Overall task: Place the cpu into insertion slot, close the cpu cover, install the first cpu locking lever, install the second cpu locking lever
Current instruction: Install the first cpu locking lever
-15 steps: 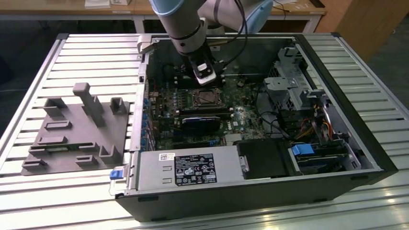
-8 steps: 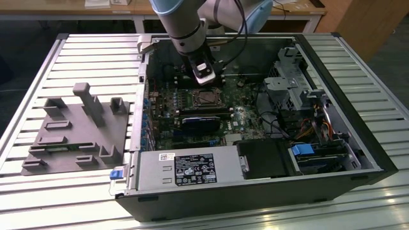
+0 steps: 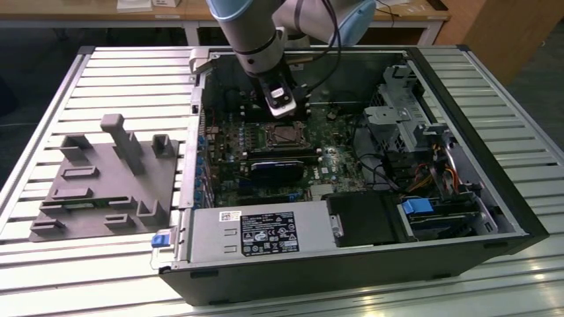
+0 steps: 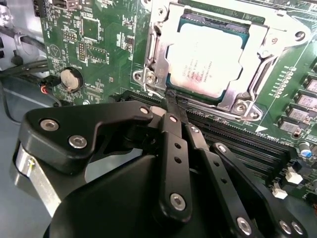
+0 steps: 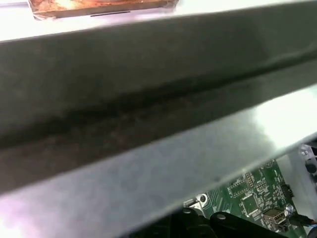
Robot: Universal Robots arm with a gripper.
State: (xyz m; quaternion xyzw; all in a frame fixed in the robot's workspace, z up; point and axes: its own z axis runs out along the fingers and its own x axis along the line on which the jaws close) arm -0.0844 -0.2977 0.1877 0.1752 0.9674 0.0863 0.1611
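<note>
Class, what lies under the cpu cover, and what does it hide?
The cpu shows its metal face through the window of the cover. The cover's frame hides the cpu's edges and the slot beneath.

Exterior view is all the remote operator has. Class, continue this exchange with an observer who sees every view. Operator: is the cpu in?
Observer: Yes; the second wrist view shows the cpu lying flat in the insertion slot.
Operator: And the cpu cover?
Observer: The cpu cover lies down over the cpu's edges.
Operator: Where is the end effector?
Observer: The end effector, fingers together, has its tip at the slot's rim.
</note>
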